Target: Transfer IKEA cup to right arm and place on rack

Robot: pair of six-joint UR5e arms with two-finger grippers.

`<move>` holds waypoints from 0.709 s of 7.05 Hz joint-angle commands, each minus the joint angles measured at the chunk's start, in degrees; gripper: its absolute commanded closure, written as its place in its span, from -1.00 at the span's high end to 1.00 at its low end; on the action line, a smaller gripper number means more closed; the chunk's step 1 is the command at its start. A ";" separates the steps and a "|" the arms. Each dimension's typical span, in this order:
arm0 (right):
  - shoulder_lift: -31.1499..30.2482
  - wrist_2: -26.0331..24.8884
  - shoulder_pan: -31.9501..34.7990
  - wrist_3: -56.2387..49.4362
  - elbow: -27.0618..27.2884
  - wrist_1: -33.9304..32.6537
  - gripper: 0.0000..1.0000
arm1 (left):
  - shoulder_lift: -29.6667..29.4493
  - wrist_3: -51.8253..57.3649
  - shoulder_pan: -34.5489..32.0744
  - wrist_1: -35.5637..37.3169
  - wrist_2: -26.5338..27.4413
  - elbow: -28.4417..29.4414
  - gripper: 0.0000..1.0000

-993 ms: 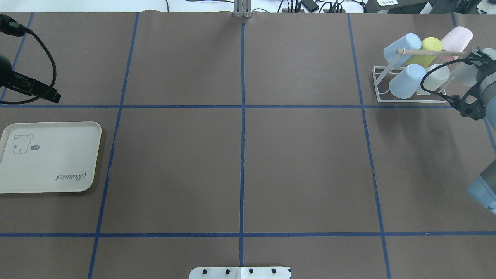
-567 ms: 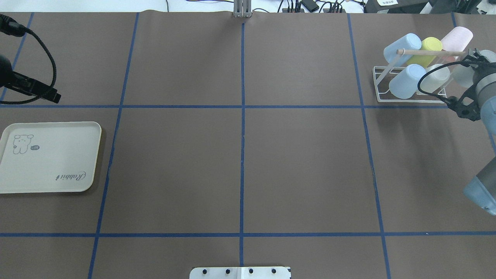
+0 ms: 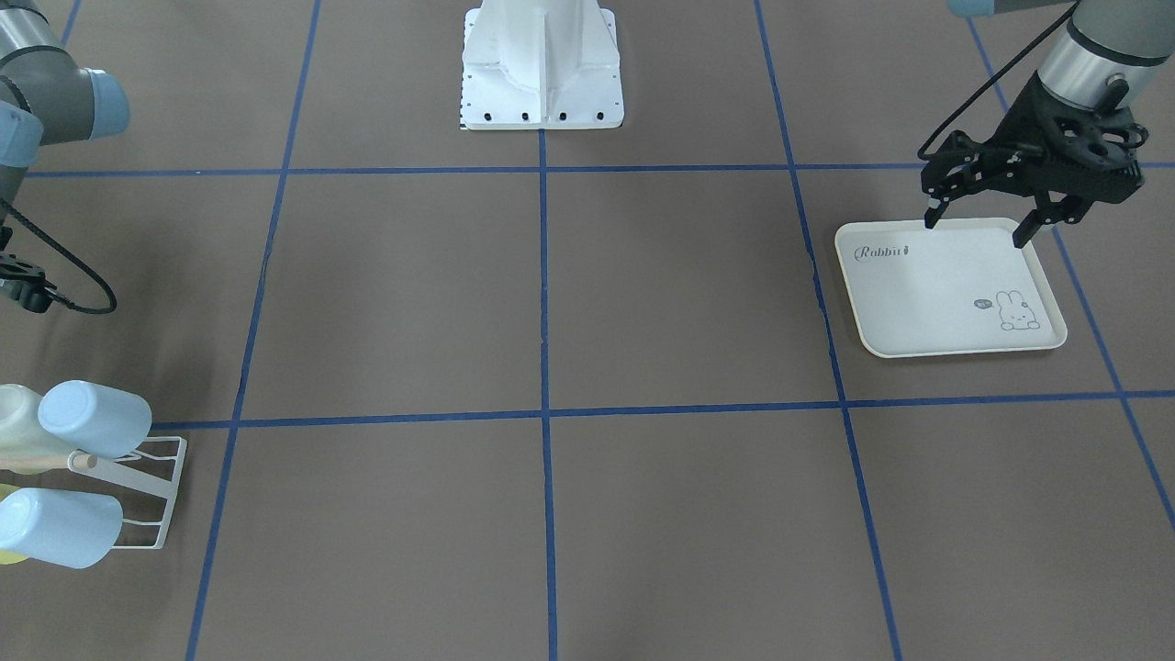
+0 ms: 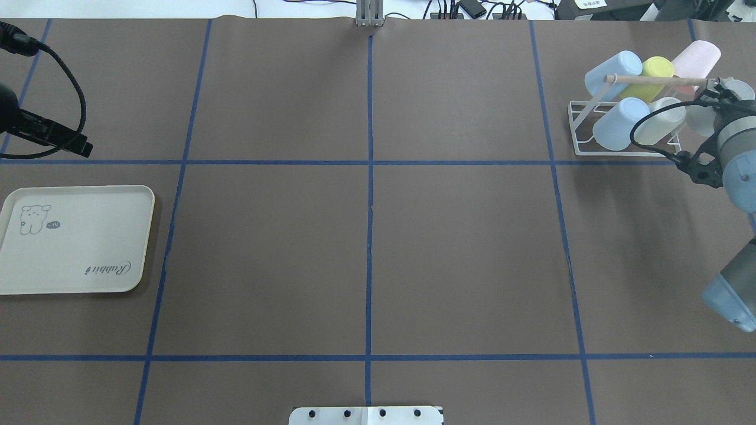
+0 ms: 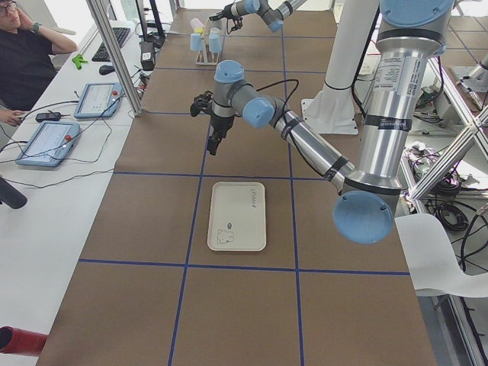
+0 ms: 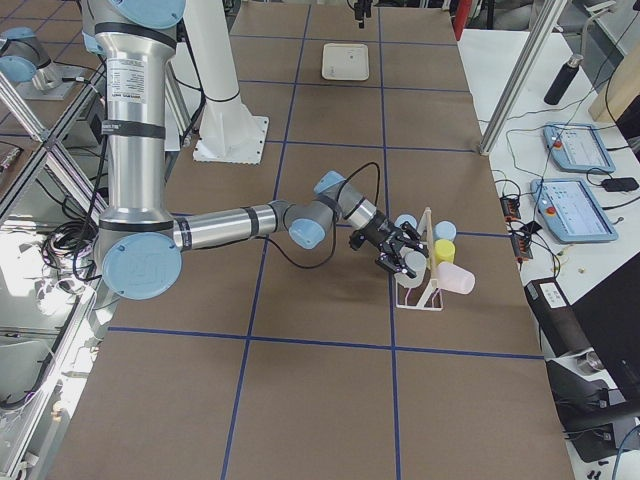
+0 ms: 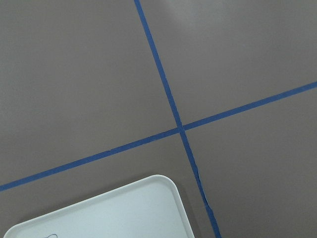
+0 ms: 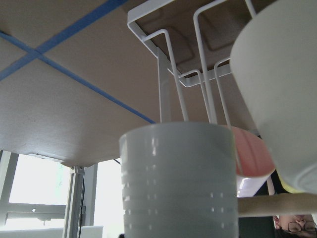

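Inspecting the far right corner, you find the right gripper [image 6: 402,258] clamped on the pale IKEA cup [image 8: 178,178]. It holds the cup at the right end of the rack [image 4: 620,154], just beside the other cups [image 4: 617,123] hung there. The cup points at the slanted prongs, presumably so it can slide onto a free one. The cup is still in the right gripper. Your left gripper [image 3: 973,231] hangs empty, fingers spread wide, over the edge of the tray [image 3: 964,352], well apart and out of the way.
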 commanded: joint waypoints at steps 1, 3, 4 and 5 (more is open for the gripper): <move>0.09 -1.34 -1.54 -0.09 -0.82 -0.08 -0.23 | 0.00 -0.01 0.00 0.00 0.00 -0.07 1.00; 0.09 -3.46 -2.70 -0.35 -1.09 -0.08 0.08 | 0.00 -0.01 0.00 0.00 0.00 -0.07 1.00; 0.00 -3.46 -2.70 -0.52 -1.09 0.01 0.33 | 0.00 -0.01 0.00 0.00 0.00 0.01 1.00; 0.00 -3.46 -2.70 -0.53 -1.00 0.18 0.51 | 0.00 -0.01 0.00 0.00 0.00 0.01 1.00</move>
